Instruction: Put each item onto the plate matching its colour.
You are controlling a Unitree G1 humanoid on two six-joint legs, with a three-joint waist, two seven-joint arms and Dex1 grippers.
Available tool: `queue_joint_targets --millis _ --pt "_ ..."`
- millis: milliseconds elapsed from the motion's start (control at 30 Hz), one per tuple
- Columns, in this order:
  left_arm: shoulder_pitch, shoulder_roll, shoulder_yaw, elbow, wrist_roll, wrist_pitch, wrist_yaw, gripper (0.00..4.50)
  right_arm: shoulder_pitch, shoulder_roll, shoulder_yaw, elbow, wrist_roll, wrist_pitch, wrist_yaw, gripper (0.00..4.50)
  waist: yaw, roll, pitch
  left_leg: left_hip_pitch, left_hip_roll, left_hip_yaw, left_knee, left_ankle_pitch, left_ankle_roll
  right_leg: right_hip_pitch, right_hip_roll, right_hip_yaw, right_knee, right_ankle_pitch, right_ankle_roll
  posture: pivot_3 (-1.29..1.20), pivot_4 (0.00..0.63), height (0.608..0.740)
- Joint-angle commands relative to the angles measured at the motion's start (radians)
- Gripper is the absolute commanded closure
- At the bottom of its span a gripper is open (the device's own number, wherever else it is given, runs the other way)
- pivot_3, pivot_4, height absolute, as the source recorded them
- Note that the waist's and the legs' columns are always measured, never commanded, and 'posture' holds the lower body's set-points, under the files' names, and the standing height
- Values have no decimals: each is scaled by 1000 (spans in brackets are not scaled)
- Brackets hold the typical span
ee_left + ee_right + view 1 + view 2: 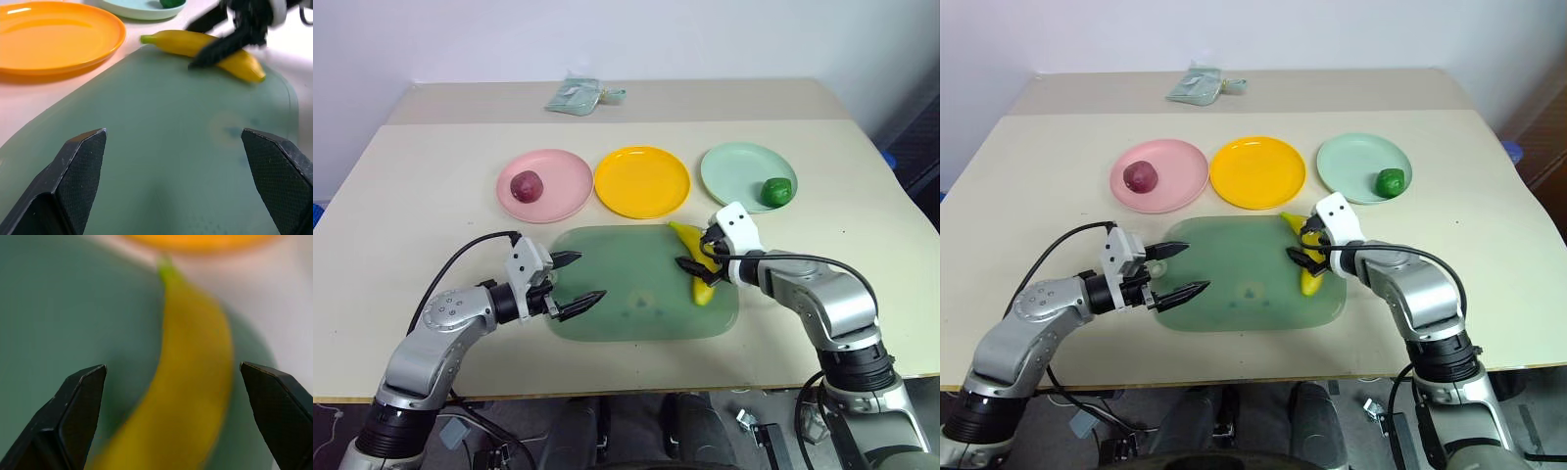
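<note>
1. Nearest to me, my left gripper [579, 281] hangs over the near left edge of the translucent green mat [626, 294], its two black fingers spread wide with nothing between them.
2. My right gripper [697, 257] sits over the mat's right side with its fingers wide apart, one on each side of the banana [702, 287]; from the wrist the banana runs up between the two tips without either one pressing on it that I can see.
3. That banana lies on the mat's right part, its green stem end pointing towards the yellow-orange plate [641, 181], just short of that plate's rim.
4. Beyond the mat, three plates stand in a row on the pale table [431, 196]: the pink plate [558, 191] to the left, the yellow-orange plate in the middle, the mint green plate [734, 171] to the right.
5. On the pink plate rests the dark reddish-purple fruit [527, 185], left of its centre.
6. On the mint green plate sits the bumpy green vegetable [776, 191], close to the near right rim.
7. Nothing lies on the yellow-orange plate.
8. At the table's far edge, well apart from the plates, lies a small pale green packet [576, 95].
</note>
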Motion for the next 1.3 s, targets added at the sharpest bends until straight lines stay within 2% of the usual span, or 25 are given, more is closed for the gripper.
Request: queue_joint_targets --millis 33,67,167,367,433,567,633,700,833,933,1033,1167,1300 --pt "-14 3 11 -45 -11 4 4 0 -17 1 3 -18 -16 8 -18 588 -1 0 0 0 0 0 0 0 0 0 0 0 0 0 0 0 150 740" --pt "-15 5 13 -48 -13 7 5 0 -23 3 2 -18 -14 7 -18 869 -1 0 0 0 0 0 0 0 0 0 0 0 0 0 0 0 150 740" --pt "-16 8 17 -53 -15 14 7 0 -62 3 14 -22 -20 -25 -11 2333 -1 0 0 0 0 0 0 0 0 0 0 0 0 0 0 0 150 740" --pt "-20 4 20 -56 -11 19 16 0 -156 17 48 14 -35 -85 8 2333 -1 0 0 0 0 0 0 0 0 0 1 0 0 0 0 0 150 740" --pt "-22 4 23 -53 -13 18 17 0 -197 30 66 51 -59 -171 18 2333 -2 0 0 0 0 0 0 0 0 0 1 0 0 0 0 0 150 740" --pt "-27 2 26 -45 -14 18 22 0 -331 117 102 232 -109 -321 14 2333 -7 0 0 0 0 1 0 0 0 -1 1 0 1 0 0 0 150 740" --pt "-33 -7 30 -42 -11 18 36 0 -419 167 126 399 -156 -423 5 2333 -9 0 0 0 0 1 -1 0 0 -1 2 0 1 0 0 0 150 740" --pt "-41 -21 45 -49 -22 27 61 0 -569 252 114 705 -193 -544 -40 2333 -12 0 0 0 0 1 -1 0 0 -1 2 0 3 0 0 0 150 740" --pt "-20 -27 78 -96 -36 54 106 0 -791 356 28 1209 -190 -735 -89 2333 -9 0 0 0 0 1 -3 1 -1 -1 2 0 3 0 0 0 150 740" --pt "18 -30 107 -153 -50 84 150 0 -869 371 -19 1385 -189 -832 -92 1452 -8 0 0 0 -1 0 -7 1 -1 -1 2 0 1 0 0 0 150 740" --pt "52 -35 135 -195 -64 104 187 0 -896 367 -47 1434 -194 -893 -71 24 -15 1 0 0 -2 0 -8 1 -1 -1 2 -1 -1 0 0 0 150 740" --pt "87 -49 182 -229 -64 116 246 0 -825 317 -43 1332 -211 -987 22 24 -27 2 1 0 0 0 -8 3 -5 -1 3 -1 -1 0 0 0 150 740" --pt "117 -38 263 -193 -21 87 299 0 -555 188 -49 928 -141 -995 251 24 -20 2 1 1 0 -2 -8 3 -6 0 4 -2 -1 0 0 0 150 740"
